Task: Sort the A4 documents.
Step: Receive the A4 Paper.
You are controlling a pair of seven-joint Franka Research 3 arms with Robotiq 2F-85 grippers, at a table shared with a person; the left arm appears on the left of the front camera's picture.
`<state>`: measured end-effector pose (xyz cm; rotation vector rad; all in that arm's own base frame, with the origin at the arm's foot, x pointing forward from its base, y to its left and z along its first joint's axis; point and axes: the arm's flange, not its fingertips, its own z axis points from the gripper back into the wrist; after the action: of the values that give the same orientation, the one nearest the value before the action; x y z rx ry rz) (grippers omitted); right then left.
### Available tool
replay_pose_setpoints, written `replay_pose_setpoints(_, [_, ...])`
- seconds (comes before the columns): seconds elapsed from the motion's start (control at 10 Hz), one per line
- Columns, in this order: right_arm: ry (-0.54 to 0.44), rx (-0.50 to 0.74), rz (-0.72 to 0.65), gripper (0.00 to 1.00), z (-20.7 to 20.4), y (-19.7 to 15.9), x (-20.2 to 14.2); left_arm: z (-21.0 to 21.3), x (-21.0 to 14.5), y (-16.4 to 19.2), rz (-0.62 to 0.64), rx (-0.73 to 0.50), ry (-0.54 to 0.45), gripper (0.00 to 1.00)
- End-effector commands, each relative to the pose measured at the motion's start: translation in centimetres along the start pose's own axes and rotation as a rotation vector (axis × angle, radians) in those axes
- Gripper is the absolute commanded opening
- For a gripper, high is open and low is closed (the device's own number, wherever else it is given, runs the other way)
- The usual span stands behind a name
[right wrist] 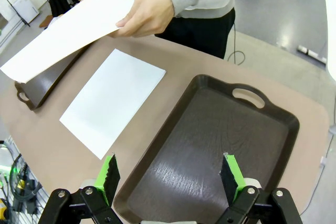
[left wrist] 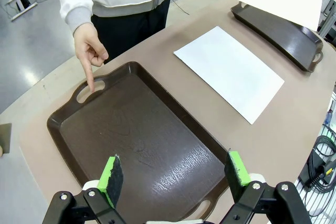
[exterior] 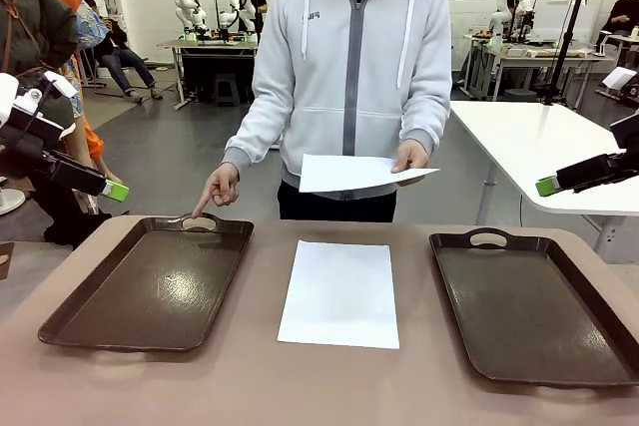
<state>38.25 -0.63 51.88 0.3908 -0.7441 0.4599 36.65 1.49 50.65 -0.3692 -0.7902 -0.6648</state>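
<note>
Left jaws: standing spread wide and released, grasping nothing, their green pads (left wrist: 111, 174) hanging above the near end of the left tray (left wrist: 142, 145), which is lying lengthwise straight ahead of them on the table (left wrist: 294, 129). Pointing hand (left wrist: 89, 45): the person is aiming an index finger down at the handle slot on the end of that tray farthest from the left jaws; whether the fingertip is touching the tray cannot be told. Right jaws: likewise standing spread and released, grasping nothing, their pads (right wrist: 110, 174) hanging above the near end of the right tray (right wrist: 210, 145), which is lying straight ahead of them, its handle slot at the far end. Flat sheet (exterior: 339, 293): one white A4 document is lying on the table between the two trays, touching neither, ahead of and off to the inner side of each pair of jaws, and well apart from both. Held sheet (exterior: 361, 173): a second white A4 document is being carried in the air by the person's other hand (exterior: 409, 157), pinched at one edge and staying roughly level, above the far edge of the table and farther from both pairs of jaws than the flat sheet. In the front view, both pairs of jaws are hanging at the outer sides, raised above the table and outside the trays.
</note>
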Motion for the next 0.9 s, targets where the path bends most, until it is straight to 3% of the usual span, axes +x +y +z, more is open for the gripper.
replay_pose_setpoints(0.0, [-0.005, 0.015, 0.002, 1.00, 0.0, -0.1, 0.0, -0.1, -0.1, 0.3, -0.008, -0.009, -0.010, 1.00])
replay_pose_setpoints(0.7, [-0.005, 0.015, 0.002, 1.00, 0.0, -0.1, 0.0, 0.0, 0.0, 0.0, 0.000, 0.000, 0.000, 1.00])
replay_pose_setpoints(0.8, [-0.005, 0.015, 0.002, 1.00, 0.0, -0.1, 0.0, -1.4, 0.7, 0.3, 0.093, -0.046, 0.002, 1.00])
